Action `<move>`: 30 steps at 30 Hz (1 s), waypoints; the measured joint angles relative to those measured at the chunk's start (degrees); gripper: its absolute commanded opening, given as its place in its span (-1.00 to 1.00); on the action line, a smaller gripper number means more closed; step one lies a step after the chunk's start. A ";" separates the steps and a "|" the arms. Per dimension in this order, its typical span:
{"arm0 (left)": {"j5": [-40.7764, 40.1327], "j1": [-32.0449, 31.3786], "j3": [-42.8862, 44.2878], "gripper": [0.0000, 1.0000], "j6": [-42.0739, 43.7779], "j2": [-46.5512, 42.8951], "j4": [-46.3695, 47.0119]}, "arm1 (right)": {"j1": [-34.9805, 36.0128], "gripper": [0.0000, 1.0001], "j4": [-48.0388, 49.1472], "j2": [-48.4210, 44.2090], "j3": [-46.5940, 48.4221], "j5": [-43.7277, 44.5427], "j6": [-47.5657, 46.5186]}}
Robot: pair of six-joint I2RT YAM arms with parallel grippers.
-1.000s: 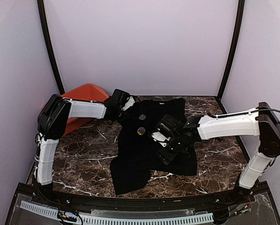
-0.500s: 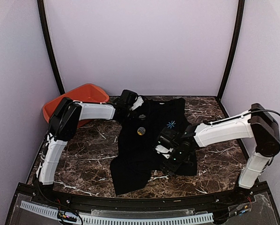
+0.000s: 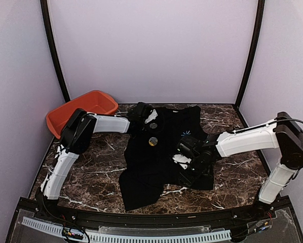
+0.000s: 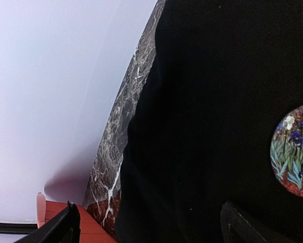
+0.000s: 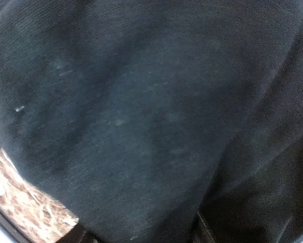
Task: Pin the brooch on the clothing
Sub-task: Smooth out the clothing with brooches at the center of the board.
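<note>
Nearest you, your right gripper [image 3: 187, 164] sits low on the black T-shirt's [image 3: 151, 174] lower part; you cannot tell whether it pinches the soft cloth. The brooch [image 3: 153, 141] lies flat mid-chest, probably light and stiff, so take it by the rim. Farthest, your left gripper [image 3: 147, 115] stands spread wide and empty near the collar.

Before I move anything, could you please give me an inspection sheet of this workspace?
Surface: dark marble table, white-veined.
Job's things: black T-shirt lying crumpled; brooch on its chest area.
Clutter: red tub at the far left corner; flower-painted disc on the shirt.
End effectors: left end effector open, over the shirt; right end effector low on the shirt, grip unclear.
Cables: wires at the front rail.
Surroundings: pale walls, black poles.
</note>
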 measured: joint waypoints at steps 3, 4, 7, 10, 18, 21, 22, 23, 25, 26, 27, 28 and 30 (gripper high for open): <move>-0.68 0.57 1.14 0.93 0.13 0.74 -0.02 | -1.29 -0.26 -0.44 -0.63 -0.66 -3.04 1.29; -0.79 0.90 1.42 0.93 0.15 0.96 0.00 | -1.40 -0.28 -0.74 -0.92 -0.92 -4.13 1.90; -0.98 2.01 2.12 0.93 0.15 1.40 -0.02 | -1.40 -0.30 -2.10 -2.36 -2.36 -7.26 3.78; -1.01 2.78 2.49 0.93 0.15 1.66 -0.02 | -1.40 -0.27 -3.50 -4.09 -4.07 -9.31 5.55; -0.26 2.99 2.67 0.98 -1.14 1.55 -0.68 | -1.25 0.50 -9.84 -7.76 -5.22 -9.44 8.48; 1.14 3.02 2.49 0.98 -3.04 0.61 -2.71 | -1.25 0.64 -12.07 -7.76 -1.75 -8.68 8.48; 1.75 3.02 2.29 0.98 -3.69 0.04 -3.96 | -1.25 0.68 -12.68 -7.76 0.26 -8.24 8.07; 2.40 3.02 2.12 0.98 -4.39 -0.66 -5.55 | -1.25 0.72 -13.16 -7.78 2.51 -7.78 7.85; 3.56 3.08 1.70 0.98 -5.81 -2.38 -8.50 | -1.57 0.76 -13.86 -7.96 7.06 -6.54 7.41; 4.02 3.10 1.57 0.98 -6.56 -3.39 -9.75 | -1.88 0.77 -13.92 -8.24 9.49 -6.10 7.06; 4.28 3.13 1.57 0.98 -7.13 -4.35 -10.64 | -2.27 0.77 -13.84 -8.68 11.30 -5.73 6.97; 4.61 3.15 1.57 0.98 -7.89 -5.51 -11.76 | -3.08 0.77 -13.84 -9.20 13.31 -5.44 6.71; 5.22 3.23 1.73 0.98 -9.38 -8.41 -14.01 | -5.77 0.78 -13.40 -10.60 16.63 -4.55 6.51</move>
